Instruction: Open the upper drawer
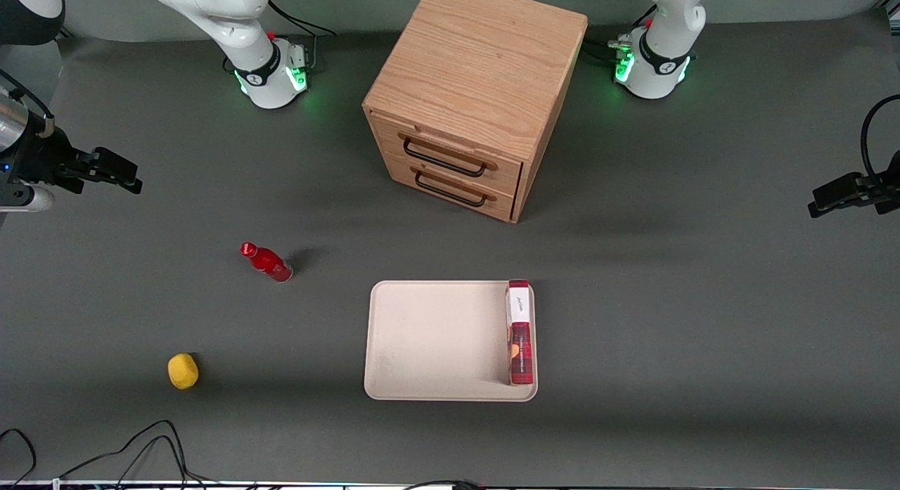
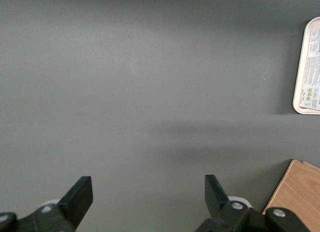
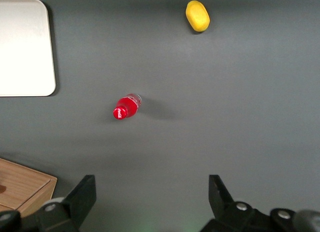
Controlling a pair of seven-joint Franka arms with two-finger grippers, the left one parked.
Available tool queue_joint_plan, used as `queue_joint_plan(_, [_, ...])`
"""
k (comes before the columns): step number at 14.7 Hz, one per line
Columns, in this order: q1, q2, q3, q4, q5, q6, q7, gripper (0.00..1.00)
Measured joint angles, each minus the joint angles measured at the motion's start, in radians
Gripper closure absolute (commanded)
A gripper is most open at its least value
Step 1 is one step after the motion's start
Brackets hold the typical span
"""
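The light oak cabinet (image 1: 478, 68) stands on the grey table, between the two arm bases. Its upper drawer (image 1: 450, 144) is shut, with its thin black wire pull (image 1: 443, 159) across the front. The matching lower drawer (image 1: 460, 184) sits just below it, also shut. My right gripper (image 1: 137, 179) hangs open and empty above the table toward the working arm's end, well away from the cabinet. In the right wrist view the gripper (image 3: 152, 192) has its jaws wide apart over the table, and a corner of the cabinet (image 3: 25, 187) shows.
A red bottle (image 1: 267, 262) (image 3: 126, 107) stands between my gripper and the cabinet, nearer the front camera. A yellow fruit (image 1: 183, 371) (image 3: 197, 15) lies nearer still. A beige tray (image 1: 436, 342) (image 3: 25, 47) holding a red-and-white box (image 1: 519, 335) lies in front of the drawers. Cables (image 1: 140, 448) run along the front edge.
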Motion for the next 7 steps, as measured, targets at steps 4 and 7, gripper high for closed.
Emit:
queue_joint_plan(4, [0.0,-0.002,0.0,0.0,0.0,0.003,0.0,0.0])
queue_joint_plan(7, [0.003,0.001,0.008,0.0,0.015,0.024,0.0,0.0])
